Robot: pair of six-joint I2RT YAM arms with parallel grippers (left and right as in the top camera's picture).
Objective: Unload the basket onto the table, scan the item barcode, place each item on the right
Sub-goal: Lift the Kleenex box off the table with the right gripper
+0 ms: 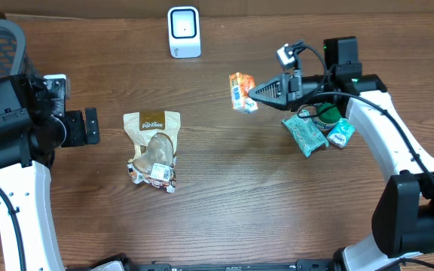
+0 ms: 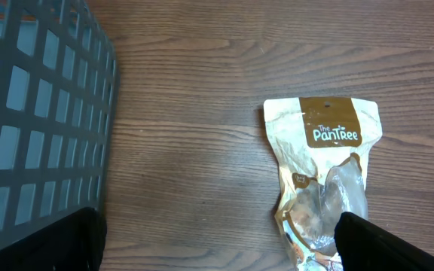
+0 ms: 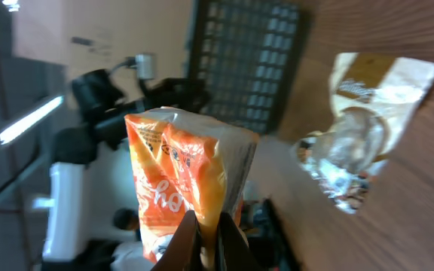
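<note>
Bare bench (image 1: 224, 188) lies open between the scanner (image 1: 184, 31) and the brown pouch (image 1: 154, 149); heaped packets (image 1: 311, 134) crowd the right.

Wood table (image 1: 224, 203): pouch (image 1: 153, 147), scanner (image 1: 184, 31), green packets (image 1: 305, 135).

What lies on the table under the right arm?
A speckled green packet, a small teal packet and something dark green, partly covered by the arm, so I cannot identify it.
</note>
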